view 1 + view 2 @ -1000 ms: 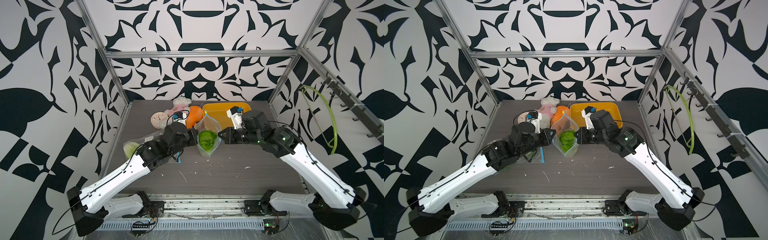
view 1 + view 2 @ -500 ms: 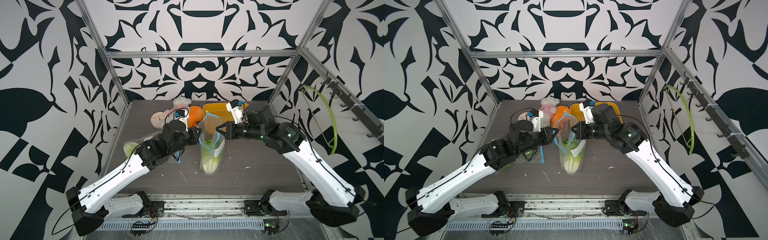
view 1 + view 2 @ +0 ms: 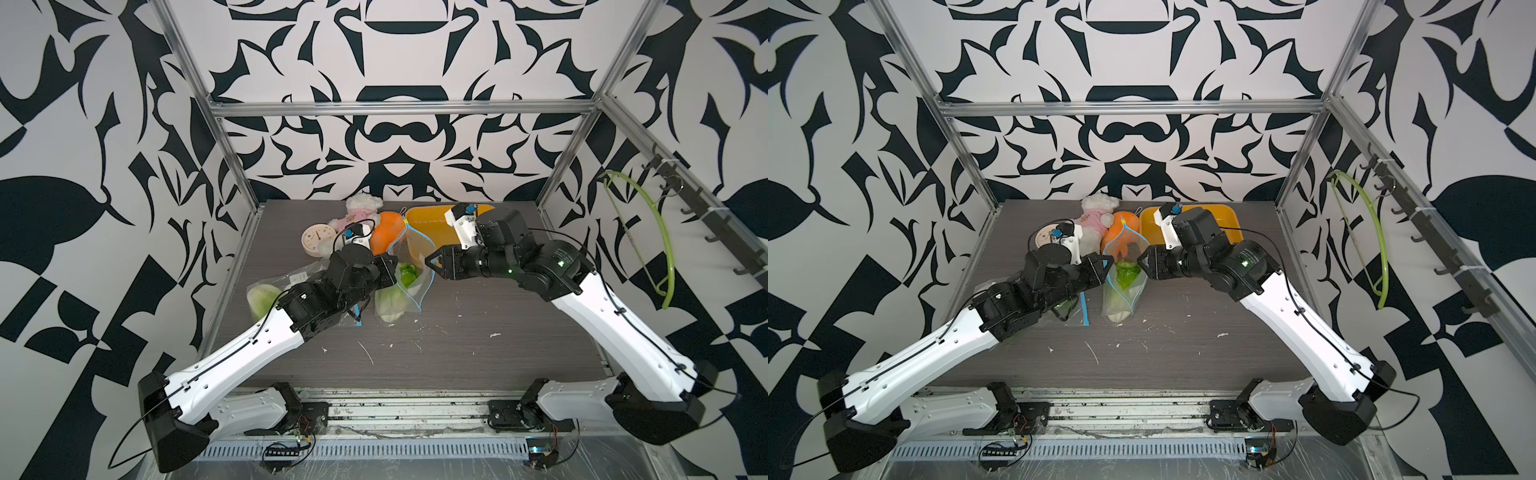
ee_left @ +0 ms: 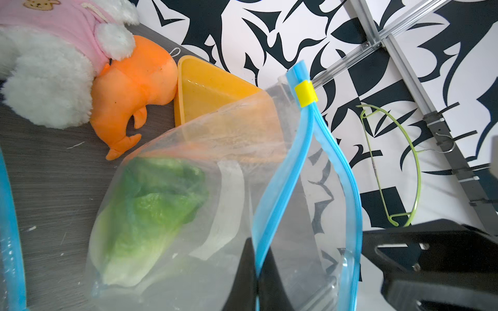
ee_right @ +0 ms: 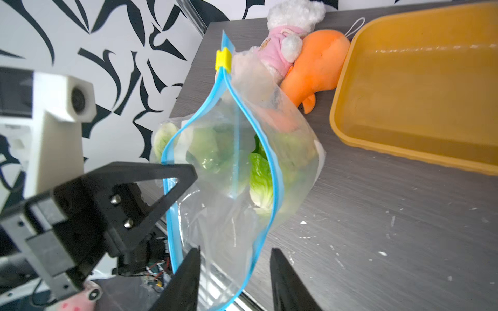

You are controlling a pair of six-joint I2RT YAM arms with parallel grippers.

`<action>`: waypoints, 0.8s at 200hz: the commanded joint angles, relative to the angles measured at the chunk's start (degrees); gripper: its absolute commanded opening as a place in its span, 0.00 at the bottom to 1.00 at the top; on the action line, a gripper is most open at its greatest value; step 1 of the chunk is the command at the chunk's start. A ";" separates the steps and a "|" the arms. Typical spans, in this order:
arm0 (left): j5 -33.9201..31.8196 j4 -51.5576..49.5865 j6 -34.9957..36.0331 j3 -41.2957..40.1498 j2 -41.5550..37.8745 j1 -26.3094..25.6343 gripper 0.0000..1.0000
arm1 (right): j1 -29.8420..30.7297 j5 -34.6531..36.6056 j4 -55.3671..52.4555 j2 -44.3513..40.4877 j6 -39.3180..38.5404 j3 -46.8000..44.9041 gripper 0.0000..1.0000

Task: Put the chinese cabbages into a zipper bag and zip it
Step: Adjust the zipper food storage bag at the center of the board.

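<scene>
Behind the zipper bag (image 3: 405,286) stood an orange plush toy (image 3: 384,237), a white plush toy (image 3: 361,210), a round clock (image 3: 316,241) and a yellow tray (image 3: 432,224). The left arm hid part of a second chinese cabbage (image 3: 262,297) at the table's left edge. The bag hung near the table's middle. The left gripper (image 4: 257,269) was clamped on its blue zip rim. The right gripper (image 5: 235,250) had its fingers apart, with the opposite rim between them. Inside, a chinese cabbage (image 4: 151,210) lay along the bag, with its pale stem toward the bottom and the robot and its green tips toward the mouth.
</scene>
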 commanded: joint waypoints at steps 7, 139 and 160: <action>-1.15 2.54 -0.53 -0.34 0.72 0.86 0.00 | 3.18 7.36 -4.36 -1.56 -1.82 4.49 0.57; 0.63 6.04 -2.16 2.25 5.54 1.64 0.00 | 28.25 34.42 -10.77 1.53 10.59 -2.03 0.69; 1.03 6.04 -2.18 2.81 6.13 1.69 0.00 | 28.32 36.22 -8.40 2.20 11.25 -4.44 0.69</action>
